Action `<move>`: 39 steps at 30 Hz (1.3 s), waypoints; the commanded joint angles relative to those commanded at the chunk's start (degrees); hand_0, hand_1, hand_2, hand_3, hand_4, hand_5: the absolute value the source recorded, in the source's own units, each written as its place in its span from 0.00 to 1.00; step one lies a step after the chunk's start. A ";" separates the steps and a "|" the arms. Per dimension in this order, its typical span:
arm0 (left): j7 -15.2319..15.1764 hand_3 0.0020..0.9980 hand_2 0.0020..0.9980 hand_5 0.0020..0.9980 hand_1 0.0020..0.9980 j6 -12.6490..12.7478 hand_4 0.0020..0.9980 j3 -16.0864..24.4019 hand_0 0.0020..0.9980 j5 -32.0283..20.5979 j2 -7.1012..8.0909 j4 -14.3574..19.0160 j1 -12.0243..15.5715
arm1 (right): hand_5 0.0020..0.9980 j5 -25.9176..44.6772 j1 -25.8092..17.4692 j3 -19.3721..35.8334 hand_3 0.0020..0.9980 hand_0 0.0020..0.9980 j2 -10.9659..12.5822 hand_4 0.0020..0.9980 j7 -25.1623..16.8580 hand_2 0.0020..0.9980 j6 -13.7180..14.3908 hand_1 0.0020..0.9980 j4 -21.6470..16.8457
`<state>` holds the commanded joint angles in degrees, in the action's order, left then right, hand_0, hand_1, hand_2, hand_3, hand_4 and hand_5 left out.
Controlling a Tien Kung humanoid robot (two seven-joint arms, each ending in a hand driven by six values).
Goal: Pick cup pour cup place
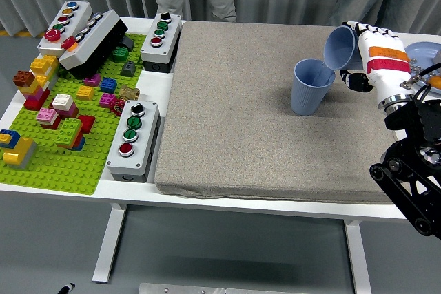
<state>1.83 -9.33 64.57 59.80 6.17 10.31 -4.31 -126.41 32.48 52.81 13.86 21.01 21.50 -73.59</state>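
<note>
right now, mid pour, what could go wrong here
The tilted cup in the right hand has its lip right at the upright cup's rim, so a bump could tip the upright one over on the soft grey mat. The mouths only partly line up, so contents might spill onto the mat.

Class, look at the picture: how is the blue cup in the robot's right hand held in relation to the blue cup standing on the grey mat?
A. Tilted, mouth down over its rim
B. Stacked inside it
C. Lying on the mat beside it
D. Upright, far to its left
A: the right hand holds the tilted light blue plastic cup with its mouth angled down over the rim of the upright blue cup on the grey fabric mat.
</note>
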 joint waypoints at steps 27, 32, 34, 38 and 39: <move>0.08 0.81 0.88 1.00 0.81 0.06 0.65 0.37 0.84 0.28 0.05 0.00 0.24 | 0.21 -1.14 0.59 -2.41 0.71 0.85 0.57 0.82 1.82 0.66 -0.47 0.73 -1.59; 0.08 0.81 0.88 1.00 0.81 0.05 0.65 0.38 0.84 0.24 0.07 0.00 0.13 | 0.21 -0.86 1.48 -3.77 0.71 0.86 1.55 0.82 2.10 0.66 -0.74 0.73 -2.03; 0.09 0.81 0.88 1.00 0.81 0.03 0.65 0.40 0.84 0.28 0.08 0.00 0.11 | 0.20 -0.75 1.72 -4.09 0.71 0.86 1.74 0.82 2.18 0.66 -0.81 0.74 -2.10; 0.07 0.81 0.88 1.00 0.81 0.05 0.65 0.42 0.84 0.26 0.07 0.00 0.12 | 0.20 -0.63 2.27 -5.05 0.71 0.86 2.01 0.82 2.41 0.66 -0.89 0.74 -2.35; 0.07 0.81 0.88 1.00 0.81 0.04 0.65 0.43 0.84 0.27 0.07 0.00 0.12 | 0.20 -0.58 2.39 -5.25 0.71 0.86 2.05 0.82 2.45 0.66 -0.91 0.74 -2.33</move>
<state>1.90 -9.29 64.99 60.07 6.25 10.31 -4.19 -126.98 34.87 47.56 15.91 23.45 20.59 -75.92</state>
